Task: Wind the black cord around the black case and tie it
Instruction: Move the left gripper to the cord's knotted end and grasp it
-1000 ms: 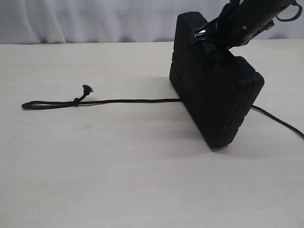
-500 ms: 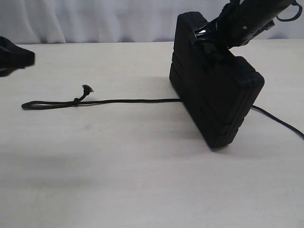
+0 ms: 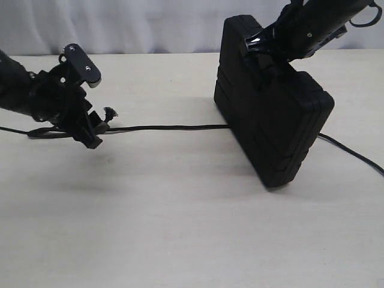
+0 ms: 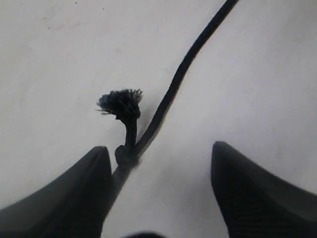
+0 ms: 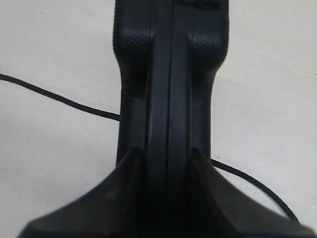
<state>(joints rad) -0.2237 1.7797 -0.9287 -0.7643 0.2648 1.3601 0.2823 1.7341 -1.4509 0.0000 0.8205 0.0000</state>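
Case is held on edge on table, clamped at top by right gripper; cord is laid along table at its base, knot and frayed tip between left gripper's parted jaws.

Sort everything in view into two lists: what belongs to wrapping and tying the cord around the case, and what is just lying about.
Belongs to the job:
black cord, lying on the table
black case, stood on edge
left gripper, open at the cord's knot
right gripper, shut on the case

Lying about:
nothing loose; only the table and a white curtain behind
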